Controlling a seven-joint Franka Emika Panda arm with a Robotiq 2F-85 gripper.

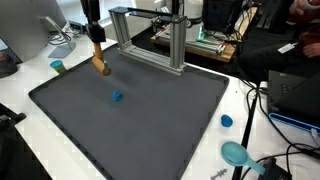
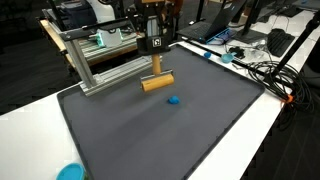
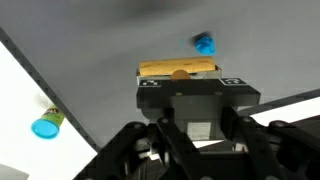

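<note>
My gripper hangs over the far part of the dark grey mat, shut on a tool with a wooden handle and a wooden bar at its lower end. The bar is lifted well clear of the mat. In the wrist view the fingers clamp the black marker block, and the wooden bar shows beyond it. A small blue object lies on the mat a short way from the bar, not touching it.
An aluminium frame stands at the mat's far edge, close behind the gripper. A small green tub with a blue lid, a blue cap and a teal spoon sit on the white table. Cables lie at the side.
</note>
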